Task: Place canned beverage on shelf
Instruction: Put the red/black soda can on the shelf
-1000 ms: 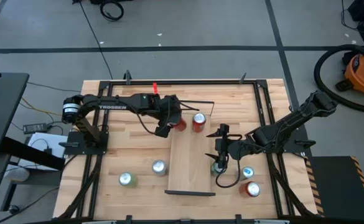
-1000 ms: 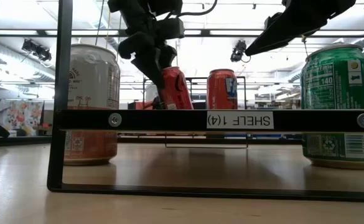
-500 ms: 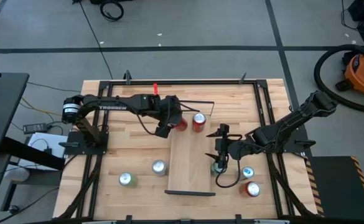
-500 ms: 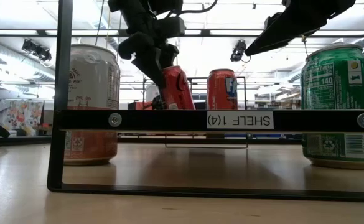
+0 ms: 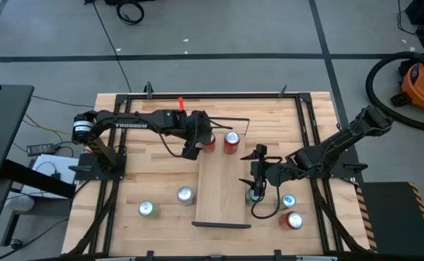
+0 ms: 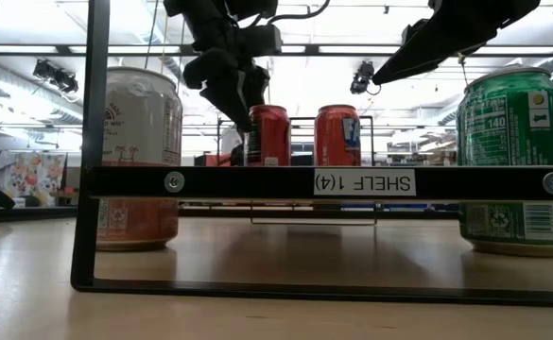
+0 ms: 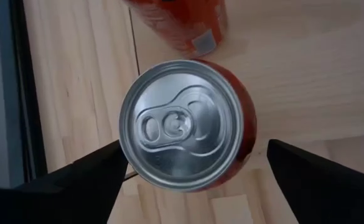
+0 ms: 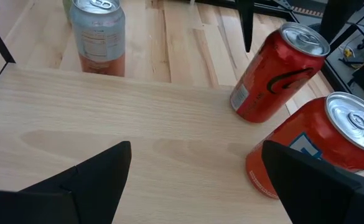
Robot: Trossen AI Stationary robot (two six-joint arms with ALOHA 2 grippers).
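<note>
A red can (image 7: 188, 124) stands upright at the far left corner of the light-wood shelf (image 5: 222, 185); it also shows in the high view (image 5: 210, 143) and the low view (image 6: 268, 135). My left gripper (image 5: 199, 142) is open just above it, one finger on either side of its top, apparently not touching. A second red can (image 5: 231, 141) stands beside it on the shelf. My right gripper (image 5: 256, 170) is open and empty over the shelf's right edge.
A green can (image 5: 254, 194) stands by the shelf's right edge, and a white-and-orange can (image 5: 185, 194) stands left of the shelf. Further cans (image 5: 148, 209) (image 5: 289, 201) (image 5: 293, 220) stand near the front. Black rails (image 6: 333, 181) close the shelf's short ends.
The red can under my left gripper was tilted and now stands upright on the shelf beside the second red can. My left gripper is still at the same height, over the can's top.
</note>
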